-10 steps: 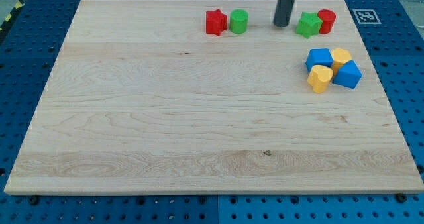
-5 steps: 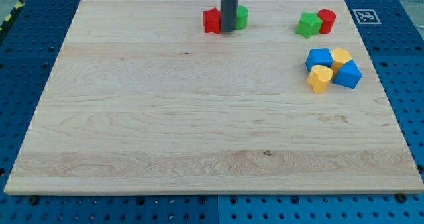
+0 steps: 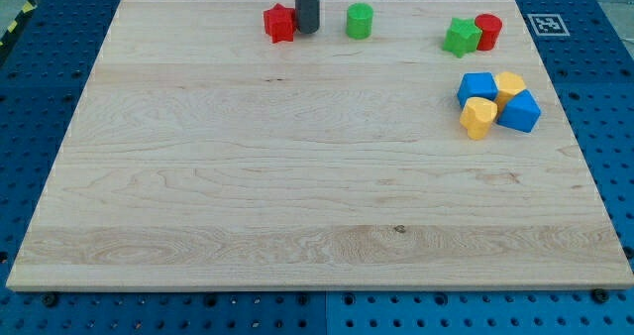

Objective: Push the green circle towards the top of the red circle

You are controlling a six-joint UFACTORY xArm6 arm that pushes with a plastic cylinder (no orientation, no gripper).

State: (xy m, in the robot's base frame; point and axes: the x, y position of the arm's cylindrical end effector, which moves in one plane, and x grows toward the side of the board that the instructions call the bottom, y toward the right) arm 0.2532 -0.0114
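While the dark rod stands near the view's top edge of the wooden tabletop (image 3: 248, 176), my tip (image 3: 308, 31) rests just at the right side of the red star (image 3: 280, 23), touching it or very nearly so. This arm carries no end effector with jaws, only the rod, so nothing is apart, together or clamped on anything.

To the view's right of my tip, with a clear strip of wood between, sits the green circle (image 3: 360, 21), a short upright cylinder standing alone. My tip lies between the red star and the green circle, much closer to the star.

Farther to the view's right, near the top right corner, the green star (image 3: 460, 37) and the red circle (image 3: 487, 30) sit pressed together, the green star on the left and slightly lower in the view. The green circle is well apart from this pair, at roughly the same height in the view as the red circle.

Below that pair is a tight cluster of four blocks. A blue cube (image 3: 477, 87) is at its upper left, and a yellow block (image 3: 510, 85) of rounded outline is at the upper right. A blue triangle (image 3: 520, 111) is at the lower right, and a yellow heart-like block (image 3: 478, 117) is at the lower left. Each touches its neighbours.

A black-and-white marker tag (image 3: 547, 24) lies just off the tabletop's top right corner, on the blue perforated base (image 3: 40, 97).
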